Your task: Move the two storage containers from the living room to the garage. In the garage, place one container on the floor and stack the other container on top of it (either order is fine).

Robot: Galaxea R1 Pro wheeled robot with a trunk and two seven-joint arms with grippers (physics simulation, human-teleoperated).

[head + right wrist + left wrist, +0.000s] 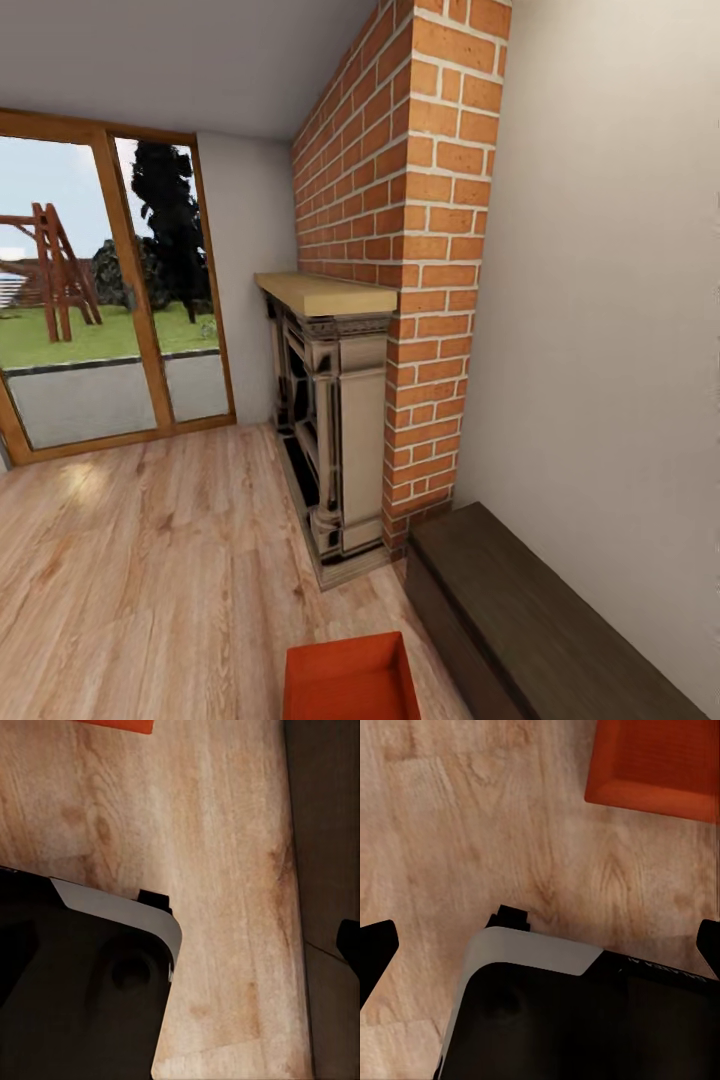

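Note:
One orange-red storage container sits on the living room's light wood plank floor, at the lower edge of the head view, just left of the dark low cabinet. The left wrist view shows a corner of the container lying beyond the robot's dark base. My left gripper is open, its black fingertips far apart over bare planks, holding nothing. A sliver of the container shows in the right wrist view. My right gripper's one visible fingertip sits at the frame's edge, with nothing held.
A red brick fireplace with a wooden mantel stands ahead. The dark low cabinet runs along the right wall. Glass doors at left look onto a garden. Open plank floor lies to the left.

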